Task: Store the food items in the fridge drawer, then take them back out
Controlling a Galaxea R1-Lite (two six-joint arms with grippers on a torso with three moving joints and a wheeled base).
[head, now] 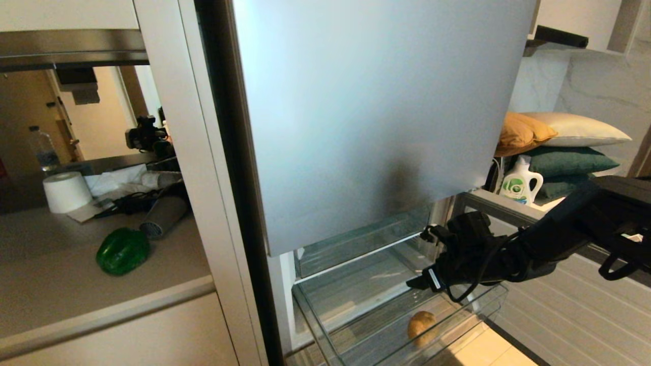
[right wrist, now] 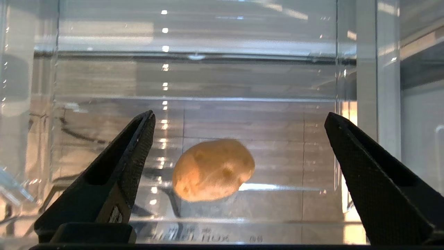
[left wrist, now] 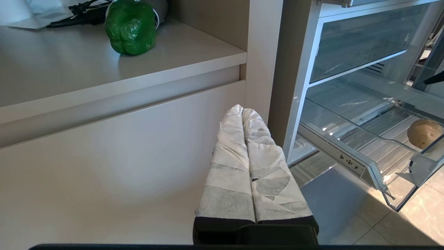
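Right end effector (right wrist: 239, 173) hangs wide open above the tan lump (right wrist: 213, 170) in the fridge drawer (head: 488, 305); closing off-centre could roll it away, while the bell pepper (head: 123, 250) sits on the left counter (head: 61, 284)

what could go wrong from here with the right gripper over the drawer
1. The right gripper hangs open above the potato; the round potato could roll on the drawer base if nudged off-centre.
2. The green bell pepper lies on the counter beside the hair dryer, crowding a later pick.

Green pepper (left wrist: 130, 27) on counter (left wrist: 62, 69), lump (left wrist: 424, 133) in drawer (left wrist: 350, 139)
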